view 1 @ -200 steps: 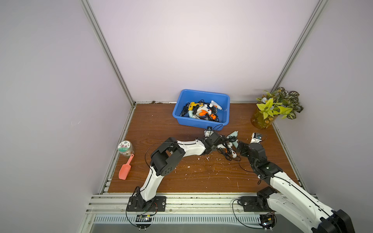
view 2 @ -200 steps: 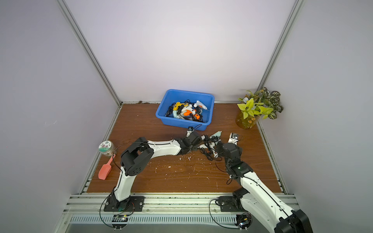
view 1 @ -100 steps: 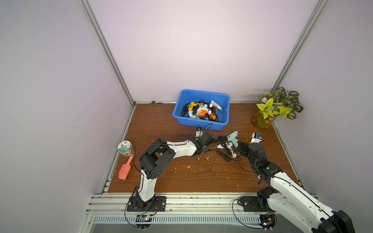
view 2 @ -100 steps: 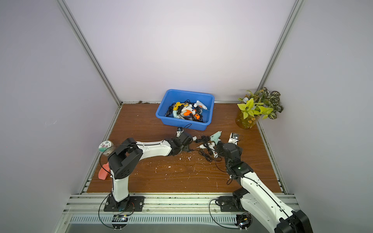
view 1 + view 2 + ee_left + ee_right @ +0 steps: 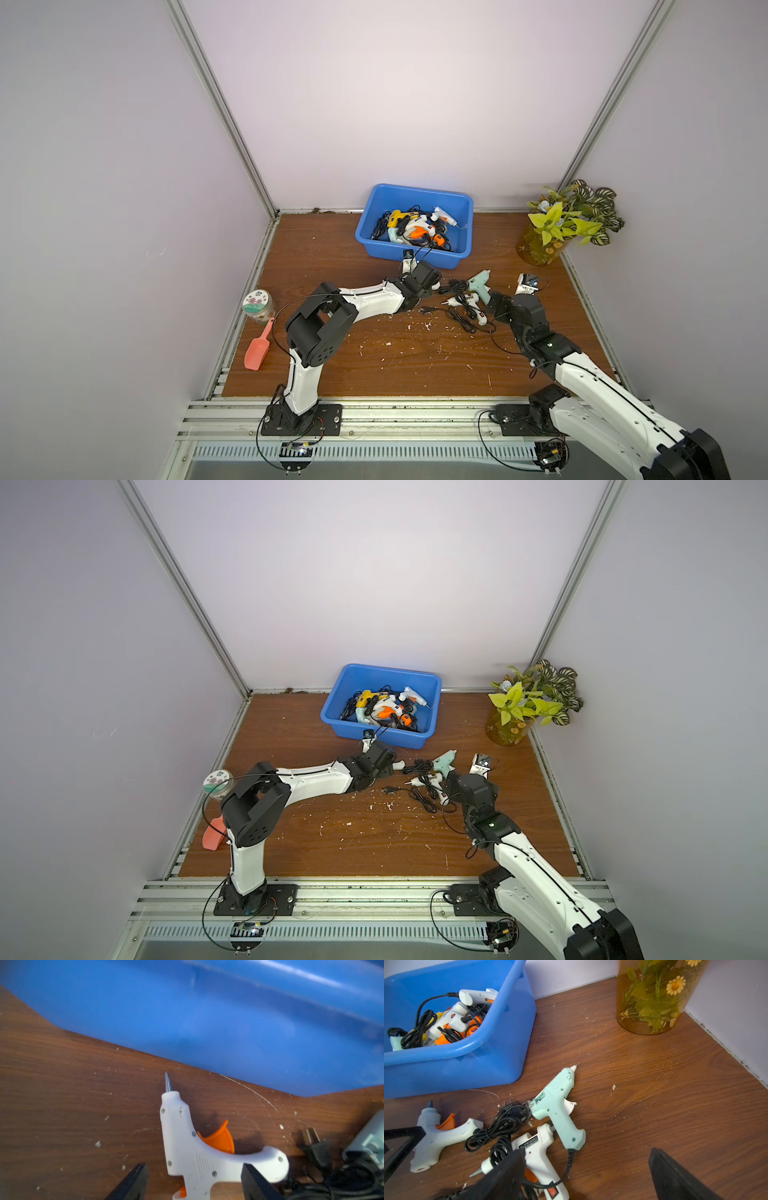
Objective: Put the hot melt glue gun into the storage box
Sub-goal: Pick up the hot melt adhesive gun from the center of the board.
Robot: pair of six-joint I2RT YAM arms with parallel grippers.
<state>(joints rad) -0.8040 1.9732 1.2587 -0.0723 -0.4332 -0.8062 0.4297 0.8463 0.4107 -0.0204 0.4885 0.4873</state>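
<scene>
left gripper (image 5: 193,1184) jaws spread astride the white glue gun (image 5: 182,1147), which lies on the table (image 5: 62,1105) just beside the storage box (image 5: 207,1012) | right gripper (image 5: 586,1152) jaws parted wide, holding nothing | we should pinch the body squarely and keep clear of the cord bundle (image 5: 500,1126)

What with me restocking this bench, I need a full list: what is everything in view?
storage box: one, bright blue, back of table.
glue guns in the box: several, count unclear; yellow, white, orange; tangled in cords.
white glue gun with orange trigger: one, on table before the box.
mint glue gun: one, on table beside it.
white glue gun with red switch: one, nearest the right gripper.
cords: black, bundled among loose guns.
vase: one, amber, holding plant, back right corner.
jar: one, flowered lid, left edge.
scoop: one, coral, beside jar.
table: brown wood.
left gripper: black, open around the orange-trigger gun.
right gripper: black, open above loose guns.
</scene>
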